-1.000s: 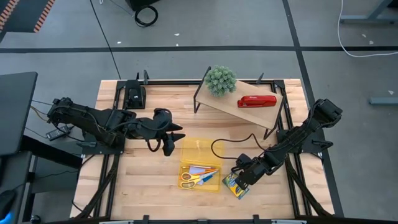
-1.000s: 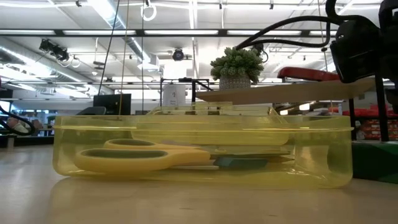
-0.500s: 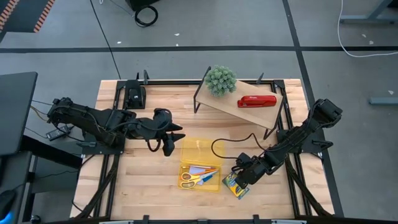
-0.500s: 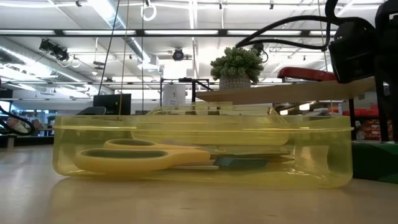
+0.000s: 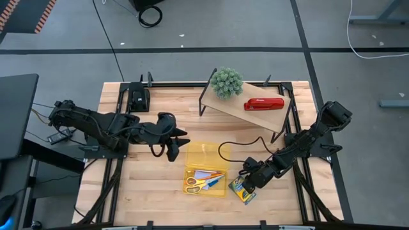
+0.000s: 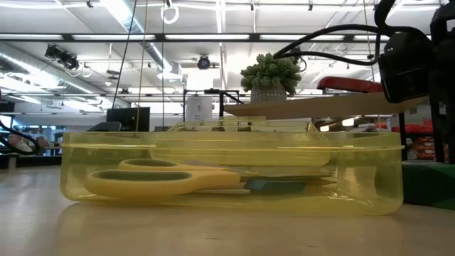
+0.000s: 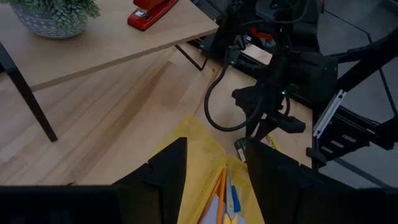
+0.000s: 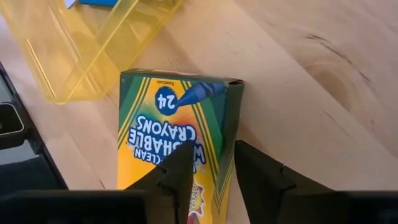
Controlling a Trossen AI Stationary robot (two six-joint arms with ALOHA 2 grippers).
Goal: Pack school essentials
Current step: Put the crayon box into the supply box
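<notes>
Right claw (image 5: 245, 185) is down low over the green-and-yellow crayon box (image 5: 242, 190), which lies flat on the tabletop (image 5: 153, 185) just beside the yellow bin (image 5: 206, 169), near the tabletop's front edge. From its wrist camera the two dark fingers (image 8: 180, 169) stand a little apart above the box (image 8: 177, 137), one over its printed face and one at its edge; I cannot tell whether they actually touch it.

Left claw (image 5: 174, 144) hangs off to the other side of the bin, fingers apart and empty, pointing toward the bin's near corner. Bare wood runs wide between that arm and the front edge, so that side has plenty of room.

Behind the bin a small wooden shelf (image 5: 252, 105) on dark legs carries a round green potted plant (image 5: 226, 82) and a red stapler (image 5: 263, 103). A black cable (image 5: 230, 150) loops across the wood between shelf and bin. Beyond the tabletop is grey floor with dark tape lines.

Inside the bin lie yellow-handled scissors (image 5: 198, 184), orange pencils (image 5: 214, 176), a pale blue square notepad (image 5: 204, 173) and a small blue eraser (image 5: 215, 185), all bunched in the front half.
</notes>
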